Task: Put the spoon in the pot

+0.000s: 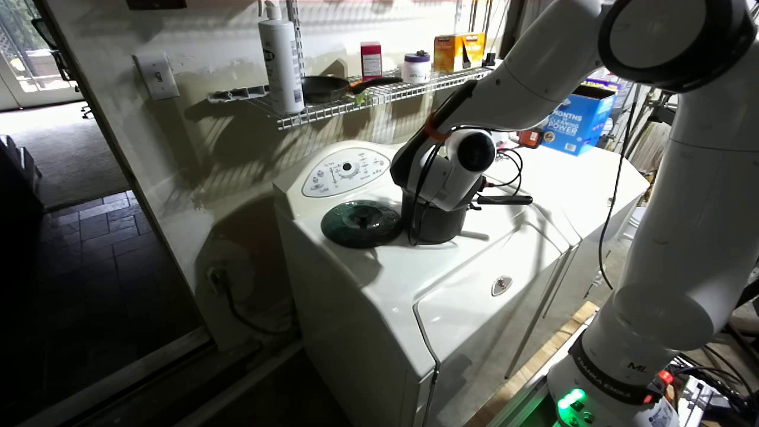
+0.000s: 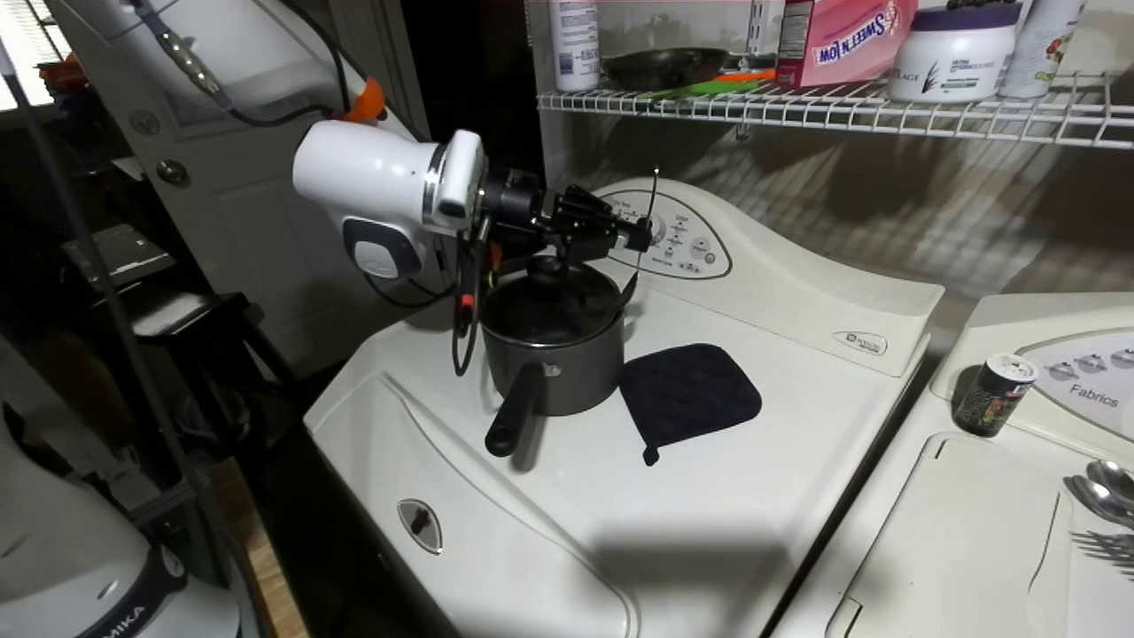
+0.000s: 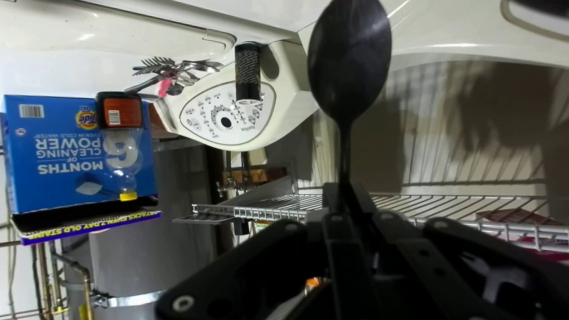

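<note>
The pot (image 2: pixel 567 381) is a dark grey saucepan with one black handle, standing on a white machine; it also shows partly behind the arm (image 1: pixel 447 226). My gripper (image 2: pixel 640 235) is shut on the spoon (image 2: pixel 629 291), just beyond the pot's rim in that view; I cannot tell whether it is over the pot. The spoon hangs nearly upright, bowl down. In the wrist view the fingers (image 3: pixel 346 195) pinch the handle of the spoon (image 3: pixel 349 60). A dark round lid (image 1: pixel 360 224) shows beside the pot. A knob shows at the pot's top; whether a lid covers it is unclear.
A dark pot holder (image 2: pixel 695 390) lies next to the pot. A wire shelf (image 2: pixel 824 111) with a pan (image 2: pixel 664 69) hangs above. On the neighbouring machine are a can (image 2: pixel 997 394), cutlery (image 2: pixel 1099 496) and a blue box (image 3: pixel 75 155).
</note>
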`<state>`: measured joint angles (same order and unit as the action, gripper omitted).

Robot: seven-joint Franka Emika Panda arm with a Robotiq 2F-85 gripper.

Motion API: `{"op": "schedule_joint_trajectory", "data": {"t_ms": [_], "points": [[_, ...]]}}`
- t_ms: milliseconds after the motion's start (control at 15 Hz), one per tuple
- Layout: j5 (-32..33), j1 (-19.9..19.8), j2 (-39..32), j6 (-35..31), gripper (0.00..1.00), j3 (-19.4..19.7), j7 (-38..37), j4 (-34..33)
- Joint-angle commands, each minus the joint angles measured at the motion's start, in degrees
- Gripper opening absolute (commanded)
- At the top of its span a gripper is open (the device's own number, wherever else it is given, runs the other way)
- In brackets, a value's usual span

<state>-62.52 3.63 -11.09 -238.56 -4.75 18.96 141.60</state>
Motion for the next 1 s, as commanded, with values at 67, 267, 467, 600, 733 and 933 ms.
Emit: {"op": "schedule_joint_trajectory", "data": {"t_ms": [67,267,467,600,733,933], "points": [[-1.7,2.2,-2.6,-0.6,0.02,1.4,2.8,-2.8],[-1.9,2.7,-3.3,-0.8,0.02,1.6,3.2,-3.1],[-1.6,3.1,-3.9,-1.6,0.02,1.9,3.0,-3.1],[-1.5,3.4,-4.2,-2.2,0.02,2.1,3.0,-3.1],[-1.4,3.5,-4.4,-2.8,0.02,2.2,2.8,-3.0],[-1.2,3.8,-4.9,-4.1,0.02,2.1,2.5,-2.8]]}}
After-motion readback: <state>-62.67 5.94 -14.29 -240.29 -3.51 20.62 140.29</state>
